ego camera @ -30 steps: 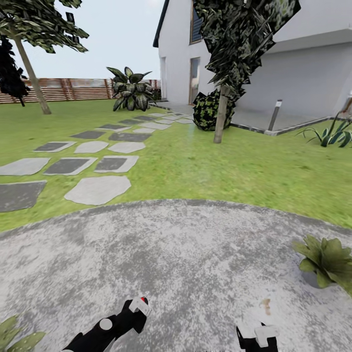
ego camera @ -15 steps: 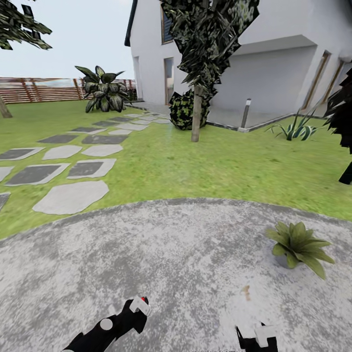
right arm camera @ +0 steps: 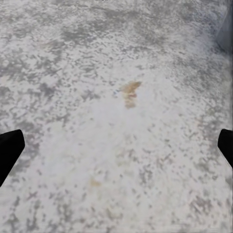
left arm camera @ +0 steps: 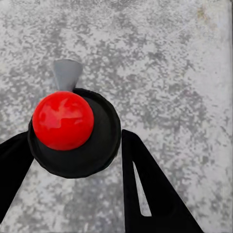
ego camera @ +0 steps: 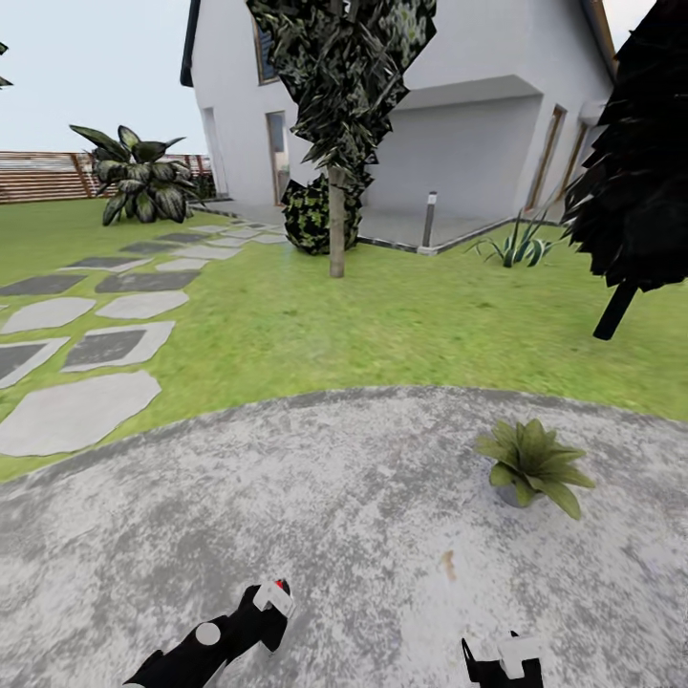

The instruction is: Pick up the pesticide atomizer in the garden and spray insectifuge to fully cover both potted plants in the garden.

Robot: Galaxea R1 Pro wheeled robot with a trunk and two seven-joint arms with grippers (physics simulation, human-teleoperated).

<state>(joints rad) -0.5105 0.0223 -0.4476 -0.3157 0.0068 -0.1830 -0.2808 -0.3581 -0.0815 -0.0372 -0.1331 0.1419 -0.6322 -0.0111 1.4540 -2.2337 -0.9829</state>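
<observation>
One plant in sight, and I'm turning right on the round stone patio [ego camera: 315,478]. Far left, stepping stones [ego camera: 76,411] lead over the lawn [ego camera: 382,325] toward the wooden fence [ego camera: 38,177] and a big leafy bush [ego camera: 143,186].

Low on my left, my left gripper [ego camera: 272,597] is out in front. In its wrist camera my two dark fingers [left arm camera: 145,184] sit on either side of a round dark body with a red knob and a grey spout. I take that for the spray bottle [left arm camera: 92,145], seen from above. The fingers are closed in on it, so the pick-up looks done.

Middle of the view: a tree [ego camera: 336,220] by the house [ego camera: 459,143], with a grey post lamp [ego camera: 429,218] further right. There's a brownish stain [ego camera: 447,564] on the stone ahead of my right side.

Right of that, the potted plant [ego camera: 530,463] stands on the patio near its grass edge, well apart from both my arms. I can't see any pale specks on its leaves, so I judge no spraying has landed here yet.

Low right, my right gripper [ego camera: 502,659] is spread wide. Its fingertips [right arm camera: 9,150] sit at the edges of its camera with bare stone between them, holding nothing.

What's left: close in on this plant, coat it, then do the other one.
</observation>
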